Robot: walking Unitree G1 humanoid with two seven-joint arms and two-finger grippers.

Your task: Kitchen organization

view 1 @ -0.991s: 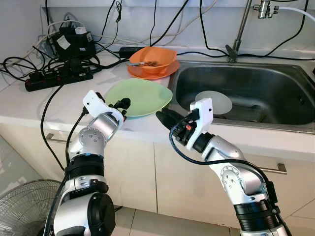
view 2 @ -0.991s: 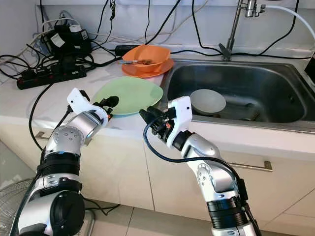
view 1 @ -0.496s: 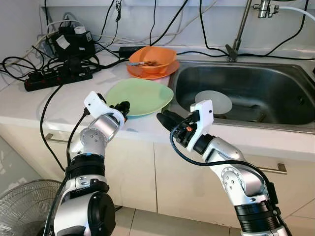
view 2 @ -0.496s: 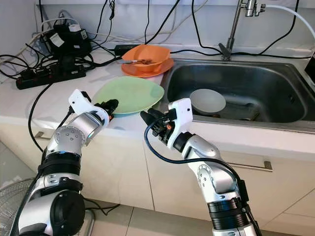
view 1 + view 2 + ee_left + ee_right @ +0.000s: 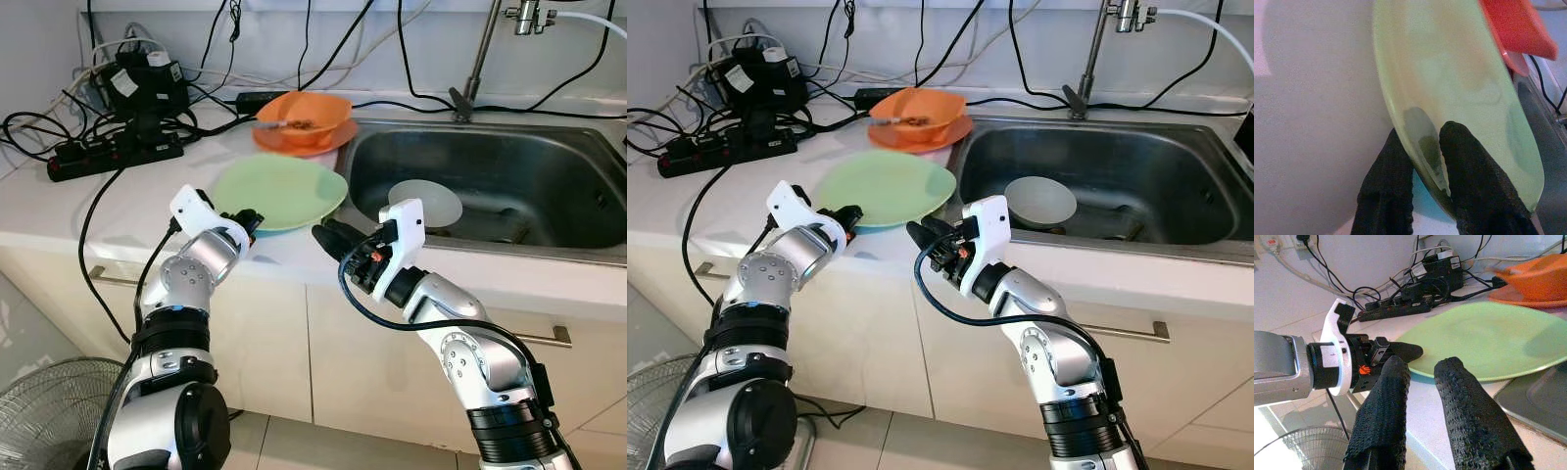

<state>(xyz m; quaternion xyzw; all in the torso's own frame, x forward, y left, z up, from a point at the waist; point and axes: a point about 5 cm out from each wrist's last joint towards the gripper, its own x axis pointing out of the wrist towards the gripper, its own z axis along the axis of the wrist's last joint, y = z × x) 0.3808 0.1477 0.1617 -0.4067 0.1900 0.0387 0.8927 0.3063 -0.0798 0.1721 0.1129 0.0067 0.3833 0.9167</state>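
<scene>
Left gripper (image 5: 245, 217) is pinching the near rim of the green plate (image 5: 282, 191); in the left wrist view one black finger (image 5: 1474, 186) is lying over the rim and the other under it. The plate is sitting at the front of the white counter (image 5: 59, 211), its near edge raised off the surface, its far-right edge just beside the sink (image 5: 549, 157) rim.

Right gripper (image 5: 326, 236) is hovering over the counter's front edge, near the plate's right side, not touching it. Its two fingers (image 5: 1459, 401) are standing slightly apart with nothing between them, pointing toward the left gripper.

Behind the green plate, an orange bowl (image 5: 306, 115) is resting on an orange plate (image 5: 284, 145), with cutlery inside. A white dish (image 5: 428, 203) is lying in the sink basin. The tap (image 5: 480, 59) is rising at the back of the sink.

A black power strip (image 5: 113, 155) and tangled cables are lying at the counter's back left. A fan (image 5: 49, 411) is standing on the floor, lower left.
</scene>
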